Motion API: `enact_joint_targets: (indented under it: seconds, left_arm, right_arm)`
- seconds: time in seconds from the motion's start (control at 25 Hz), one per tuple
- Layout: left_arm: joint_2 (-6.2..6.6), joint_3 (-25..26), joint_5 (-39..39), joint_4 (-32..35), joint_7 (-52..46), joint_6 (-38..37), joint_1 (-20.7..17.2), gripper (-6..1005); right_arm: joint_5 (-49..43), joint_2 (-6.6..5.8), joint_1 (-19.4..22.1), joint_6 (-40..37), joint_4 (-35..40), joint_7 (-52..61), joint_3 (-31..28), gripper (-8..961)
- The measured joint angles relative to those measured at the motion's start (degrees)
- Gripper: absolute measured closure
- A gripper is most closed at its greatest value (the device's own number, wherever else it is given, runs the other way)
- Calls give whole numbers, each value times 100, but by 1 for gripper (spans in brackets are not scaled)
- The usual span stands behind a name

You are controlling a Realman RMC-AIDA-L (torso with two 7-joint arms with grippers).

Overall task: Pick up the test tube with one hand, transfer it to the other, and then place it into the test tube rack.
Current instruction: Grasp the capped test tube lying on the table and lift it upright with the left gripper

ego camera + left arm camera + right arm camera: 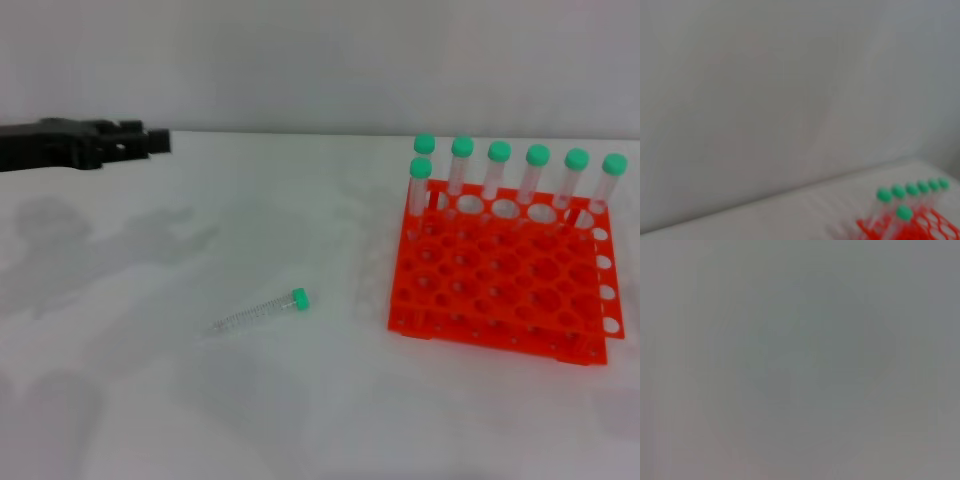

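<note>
On your far left, the left gripper (pixel 150 141) sticks in from the edge, up near the back of the white table (pixel 120 400). It is black and points to the right. You cannot tell if its fingers are spread or pressed together. It holds nothing and is well apart from the tube.

Next, near the middle of the table, you see the test tube (pixel 258 313). It lies flat on its side. Its long line runs on a slant: the green cap (pixel 300 298) points to the right and a bit away from you, toward the rack, and the thin tip points to the left and a bit toward you. Nothing touches it.

On your right sits the orange-red test tube rack (pixel 500 290). It is near the tube but not touching it. Seven other green-capped tubes (pixel 497 170) stand up in it along its back rows, and they lean a little.

The left wrist view shows the rack (pixel 935 225) and those standing tubes (pixel 898 192) far off.

The right gripper is not in sight.
</note>
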State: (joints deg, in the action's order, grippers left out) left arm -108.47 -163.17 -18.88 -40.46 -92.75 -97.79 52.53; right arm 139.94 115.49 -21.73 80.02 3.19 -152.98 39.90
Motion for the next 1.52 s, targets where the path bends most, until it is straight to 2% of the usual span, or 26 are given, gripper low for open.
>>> enact_joint_targets:
  seconds: [0.16, 0.28, 0.4, 0.48, 0.6, 0.88, 0.96, 1.16, 1.52]
  left_arm:
    - [19, 1, 1086, -80, -121, -29, 654, 378]
    - [-20, 1, 1987, -64, -129, -44, 1118, 386]
    - [-143, 3, 2948, -30, -120, -31, 1525, 393]
    - [-307, 4, 3605, -53, -104, 32, 1788, 396]
    - [-492, 5, 4133, -70, -65, 113, 1981, 397]
    - [-946, 6, 4955, -78, 7, 988, 2181, 399]
    - [-994, 5, 5034, -28, 15, 1200, 2190, 399]
    - [-1012, 5, 5112, 308, 65, 1604, 2192, 401]
    - [-1025, 5, 5420, 523, 71, 1826, 2246, 403]
  right_arm:
    - [-20, 23, 63, -1, -133, 17, 33, 107]
    - [-21, 33, 90, 30, -264, 21, 35, 109]
    - [-24, 47, 118, 61, -353, 22, 35, 111]
    - [-32, 53, 120, 76, -431, 23, 36, 112]
    - [-51, 53, 106, 109, -519, 23, 36, 114]
    - [-57, 59, 75, 118, -578, 26, 36, 118]
    - [-56, 60, 68, 121, -592, 27, 36, 119]
    - [-56, 62, 74, 119, -609, 30, 27, 122]
    - [-60, 61, 72, 83, -610, 32, -16, 127]
